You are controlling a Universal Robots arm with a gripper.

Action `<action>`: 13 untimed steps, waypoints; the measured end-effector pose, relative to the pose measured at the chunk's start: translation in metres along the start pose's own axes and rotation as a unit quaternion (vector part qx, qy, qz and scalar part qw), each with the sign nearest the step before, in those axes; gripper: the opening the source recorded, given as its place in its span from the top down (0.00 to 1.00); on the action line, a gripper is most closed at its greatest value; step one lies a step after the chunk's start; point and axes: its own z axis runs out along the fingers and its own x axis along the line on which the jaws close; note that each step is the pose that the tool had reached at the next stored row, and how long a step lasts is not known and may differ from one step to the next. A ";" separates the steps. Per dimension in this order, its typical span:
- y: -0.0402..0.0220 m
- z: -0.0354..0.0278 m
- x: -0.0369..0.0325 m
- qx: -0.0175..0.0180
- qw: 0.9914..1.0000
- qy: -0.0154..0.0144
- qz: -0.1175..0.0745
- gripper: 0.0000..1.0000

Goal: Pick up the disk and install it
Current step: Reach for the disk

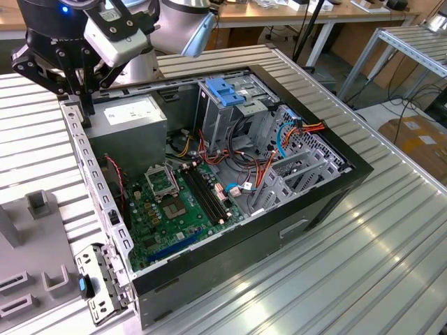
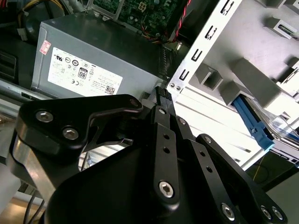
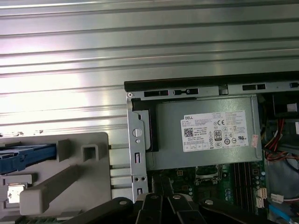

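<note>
Exterior view, gripper: the gripper (image 1: 84,105) hangs at about 10 o'clock in the frame. Its black fingers point down at the rear corner of the open computer case (image 1: 209,262), just beside the power supply (image 1: 133,118).
Exterior view, case: inside it, the motherboard (image 1: 174,202) lies toward 6 o'clock and the blue-topped cage (image 1: 227,94) stands toward 12 o'clock.
Exterior view, surroundings: a grey holder (image 1: 28,244) sits at 8 o'clock on the ribbed table (image 1: 349,279), just beside the case.
Second wrist view, gripper: the fingers (image 2: 161,135) lie together with nothing between them. Their tips are over the case's rear edge, next to the power supply.
Second wrist view, disk: the blue side rail of the disk (image 2: 252,122) shows in the grey holder, outside the case and well apart from the fingertips.
First wrist view, disk: the blue rail (image 3: 23,156) lies in the grey holder, with the case's rear wall between it and the power supply.
</note>
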 end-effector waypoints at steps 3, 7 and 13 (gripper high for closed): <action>-0.0001 0.0000 0.0013 0.000 1.000 0.000 0.000 0.89; -0.0003 0.0000 0.0043 0.000 1.000 0.000 0.000 0.89; -0.0006 -0.0001 0.0081 0.000 1.000 0.000 0.000 0.89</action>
